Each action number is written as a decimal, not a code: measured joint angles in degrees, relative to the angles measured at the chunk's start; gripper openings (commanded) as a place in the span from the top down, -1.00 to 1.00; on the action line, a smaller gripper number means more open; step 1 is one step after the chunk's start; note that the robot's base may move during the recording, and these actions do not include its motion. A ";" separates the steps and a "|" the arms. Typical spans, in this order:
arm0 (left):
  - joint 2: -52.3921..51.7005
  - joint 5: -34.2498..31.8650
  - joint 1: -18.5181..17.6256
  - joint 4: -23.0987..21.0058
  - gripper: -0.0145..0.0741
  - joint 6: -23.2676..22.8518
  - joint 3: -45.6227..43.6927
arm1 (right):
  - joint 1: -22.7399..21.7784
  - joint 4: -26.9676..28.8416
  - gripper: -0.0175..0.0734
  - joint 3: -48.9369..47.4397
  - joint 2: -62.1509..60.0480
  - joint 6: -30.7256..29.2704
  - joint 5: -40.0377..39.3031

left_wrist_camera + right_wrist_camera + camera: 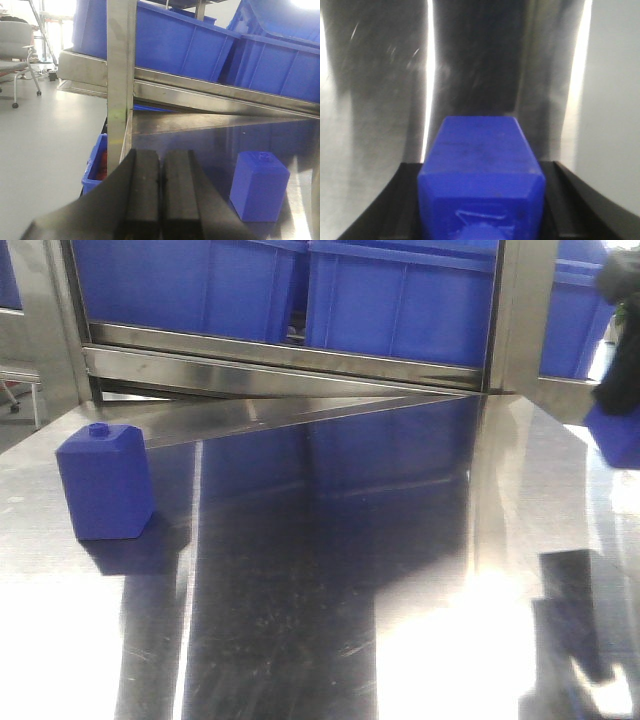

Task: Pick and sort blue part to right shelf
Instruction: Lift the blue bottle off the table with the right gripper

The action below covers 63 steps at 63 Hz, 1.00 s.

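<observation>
Right claw (482, 212) grips the blue part (480, 160) by its flat sides, cap end twd the wrist. Looks light, rigid, slick plastic, so hold the square body, not the shoulders. Left claw (161, 185) pinched closed, empty; squatter block (259, 185) just right of it.

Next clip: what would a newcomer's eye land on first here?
The blue part fills the right wrist view, clamped in the right gripper above the mirror-bright steel table. A second blue block stands alone on the table's left side, ahead of the shut, empty left gripper, with large blue bins in the steel shelf behind.
</observation>
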 measured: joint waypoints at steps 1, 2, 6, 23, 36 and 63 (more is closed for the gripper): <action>0.00 0.00 0.00 0.00 0.39 0.00 0.00 | -0.33 -0.38 -0.25 0.59 -0.72 0.00 -0.72; 0.00 0.00 0.00 0.00 0.39 0.00 0.00 | -0.65 -0.73 -0.25 1.18 -1.45 0.00 -1.40; 0.00 0.00 0.00 0.00 0.39 0.00 0.00 | -2.03 -2.77 -0.25 3.42 -4.69 0.00 -4.20; 0.00 0.00 0.00 0.00 0.39 0.00 0.00 | -7.26 -7.56 -0.25 11.72 -17.38 0.00 -13.02; 0.00 0.00 0.00 0.00 0.39 0.00 0.00 | -8.04 -8.17 -0.25 16.78 -25.12 -0.03 -18.98; 0.00 0.00 0.00 0.00 0.39 0.00 0.00 | -8.04 -8.30 -0.25 24.59 -41.95 -0.26 -23.55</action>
